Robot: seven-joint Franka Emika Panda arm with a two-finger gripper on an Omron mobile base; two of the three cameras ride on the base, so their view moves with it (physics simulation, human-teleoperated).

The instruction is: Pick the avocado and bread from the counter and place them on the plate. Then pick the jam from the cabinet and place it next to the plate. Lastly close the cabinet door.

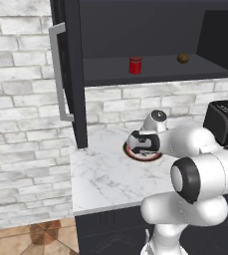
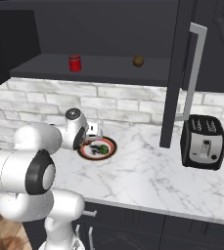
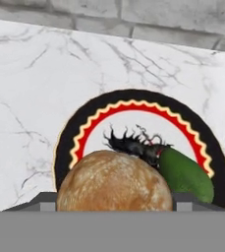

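From behind the arm on its left, we looked forward and down over the counter (image 1: 100,174) toward the open cabinet (image 1: 150,30). Our right base view faced the same counter, plate (image 2: 109,142) and cabinet shelf from the other side, taking in a toaster (image 2: 203,142). Our hand view sat very near the plate, looking down over the bread (image 3: 114,182).

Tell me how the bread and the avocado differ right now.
The bread is orange-brown and round; the avocado is dark green and elongated. The bread sits between the gripper fingers, while the avocado lies free on the plate. The bread looks larger in the hand view, being nearer. Both are over the plate.
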